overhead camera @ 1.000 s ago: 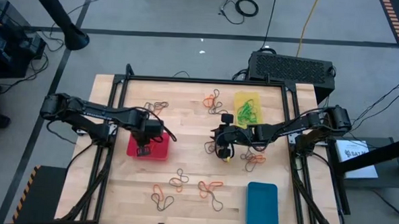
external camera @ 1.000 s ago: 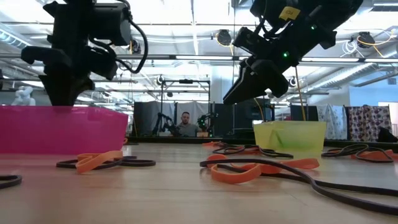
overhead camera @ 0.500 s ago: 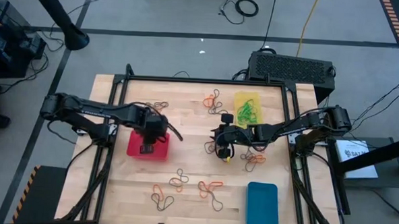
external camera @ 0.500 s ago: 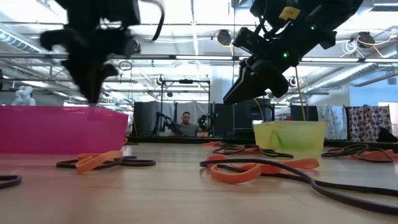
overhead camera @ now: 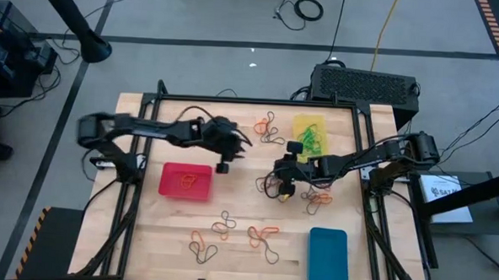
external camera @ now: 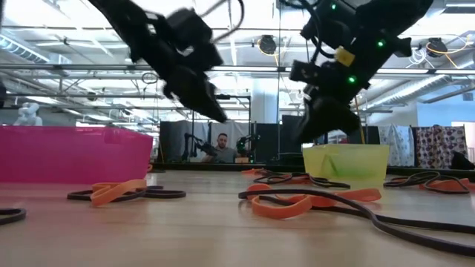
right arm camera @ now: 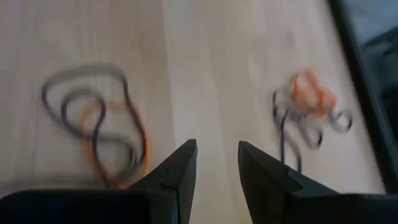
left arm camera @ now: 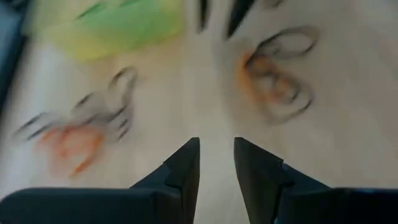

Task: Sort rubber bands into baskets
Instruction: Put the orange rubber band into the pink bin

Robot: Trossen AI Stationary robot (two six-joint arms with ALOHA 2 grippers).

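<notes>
My left gripper (overhead camera: pixel 224 165) (left arm camera: pixel 216 155) hangs open above bare wood, just beyond the far right corner of the red basket (overhead camera: pixel 186 181), which holds orange rubber bands (overhead camera: pixel 184 182). My right gripper (overhead camera: pixel 279 188) (right arm camera: pixel 216 158) stands open over the table's middle right, slanting down, with nothing between its fingers. Beside it lie a dark and orange tangle of bands (right arm camera: pixel 99 124) and another tangle (right arm camera: pixel 308 106). The yellow basket (overhead camera: pixel 310 134) at the far right holds green bands. The blue basket (overhead camera: pixel 328 257) sits at the near right.
Loose band clusters (overhead camera: pixel 319 196) lie on the wood at the far middle (overhead camera: pixel 268 128), far left (overhead camera: pixel 197 133), near middle (overhead camera: pixel 220 226) (overhead camera: pixel 262 235) and by the right arm. A black box (overhead camera: pixel 366 84) stands behind the table's far edge. A person sits in the room beyond (external camera: pixel 221 147).
My left gripper has swung from above the red basket toward the table's far right, out over the wood, and has tipped from pointing down to slanting. The basket's inside with its orange bands now shows. My right gripper has tipped a little steeper, nearly in place.
</notes>
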